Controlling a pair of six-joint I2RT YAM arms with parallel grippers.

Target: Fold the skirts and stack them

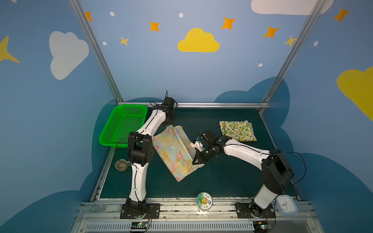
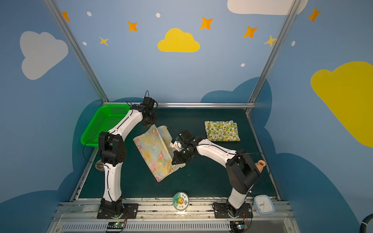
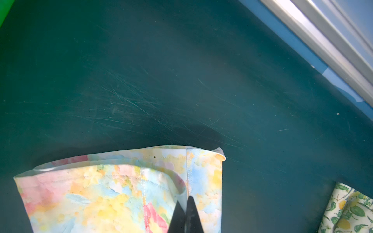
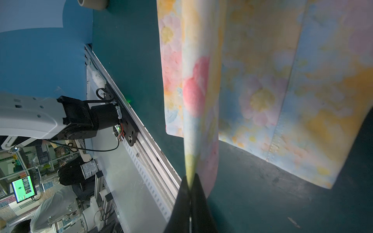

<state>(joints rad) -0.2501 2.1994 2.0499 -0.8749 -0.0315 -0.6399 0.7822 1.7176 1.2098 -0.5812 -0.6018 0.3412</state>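
The pale yellow skirt with pink flowers lies slanted mid-table, with its right edge lifted into a raised fold. My left gripper is shut on the far end of that fold, near the hem. At the fold's near end, my right gripper is shut on the cloth, which hangs from it above the mat. The cream lemon-print skirt rests folded at the back right, apart from both grippers.
A green mesh basket stands at the back left beside the left arm. A small cup sits on the mat, near its left edge. On the front rail are a round tin and a clock. A clay vase shows behind the right arm.
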